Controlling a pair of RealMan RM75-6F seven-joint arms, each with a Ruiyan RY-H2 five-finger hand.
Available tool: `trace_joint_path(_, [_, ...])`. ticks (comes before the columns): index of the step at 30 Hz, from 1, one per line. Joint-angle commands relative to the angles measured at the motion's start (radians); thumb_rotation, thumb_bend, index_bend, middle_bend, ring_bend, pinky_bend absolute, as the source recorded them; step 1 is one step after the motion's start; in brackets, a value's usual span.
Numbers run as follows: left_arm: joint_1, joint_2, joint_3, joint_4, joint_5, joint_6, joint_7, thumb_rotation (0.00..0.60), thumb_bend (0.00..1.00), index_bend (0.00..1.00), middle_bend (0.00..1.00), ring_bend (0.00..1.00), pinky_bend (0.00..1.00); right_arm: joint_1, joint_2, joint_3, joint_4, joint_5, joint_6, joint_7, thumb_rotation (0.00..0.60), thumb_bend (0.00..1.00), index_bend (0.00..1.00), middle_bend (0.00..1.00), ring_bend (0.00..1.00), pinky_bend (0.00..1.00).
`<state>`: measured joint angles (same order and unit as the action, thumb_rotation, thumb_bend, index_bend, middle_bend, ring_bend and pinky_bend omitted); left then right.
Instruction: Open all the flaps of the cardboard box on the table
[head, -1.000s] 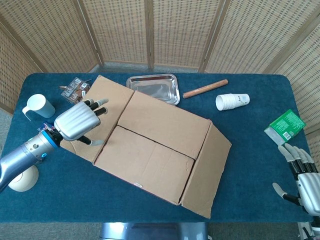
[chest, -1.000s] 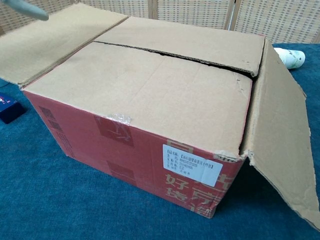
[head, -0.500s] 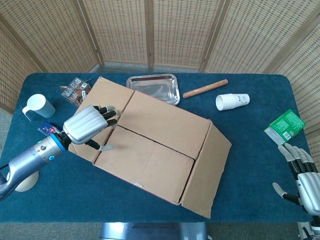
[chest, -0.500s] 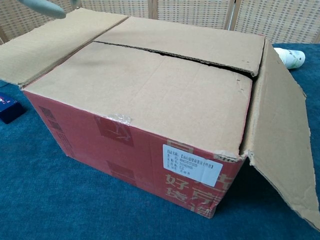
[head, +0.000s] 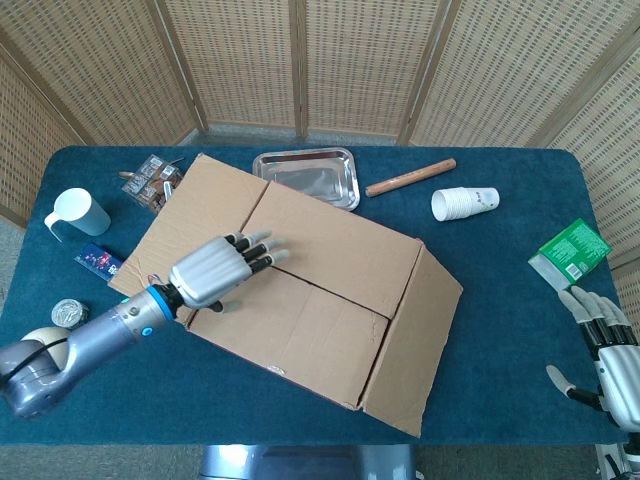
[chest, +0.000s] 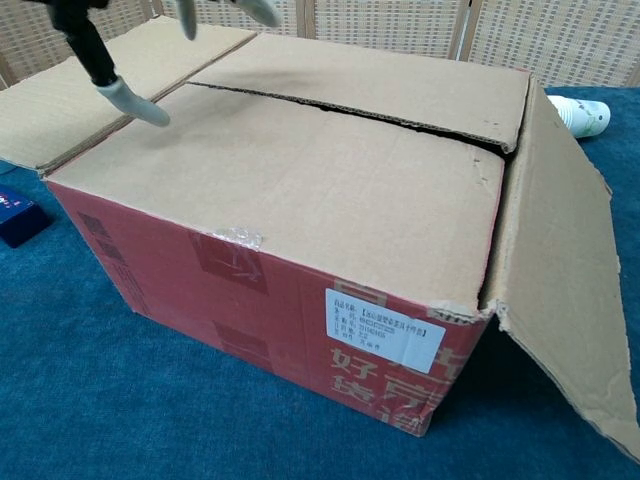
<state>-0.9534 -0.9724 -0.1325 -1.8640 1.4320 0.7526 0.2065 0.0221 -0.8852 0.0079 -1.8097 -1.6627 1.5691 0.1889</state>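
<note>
The cardboard box (head: 310, 290) is sitting mid-frame on the blue worktop (head: 500, 330), w/ both end flaps already folded out and the two long flaps still lying shut across the top. The left hand (head: 215, 272) is hovering over the seam betw. them at left-centre, fingers (head: 255, 252) spread & holding nothing, prob. lining up to hook an edge. The right hand (head: 605, 355) is idling at the lower right edge, fingers apart, empty, well clear of the box.
</note>
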Motion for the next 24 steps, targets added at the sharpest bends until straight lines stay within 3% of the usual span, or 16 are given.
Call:
trace_joint_path(1, [-0.017,-0.045,-0.019,-0.003,-0.026,0.006,0.042,0.597,0.48,0.0,0.0,0.0,0.29,0.0,0.001,-0.002,0.0,-0.003,0.0,0.002,0.6,0.24,0.0,0.0,0.0,0.0])
trace_joint_path(24, [-0.13,-0.304,-0.083,0.153,-0.187,0.022,0.211,0.6,0.48,0.0,0.0,0.0,0.27,0.005,0.007,-0.003,0.002,0.005,-0.01,0.027,0.6,0.24,0.0,0.0,0.0,0.0])
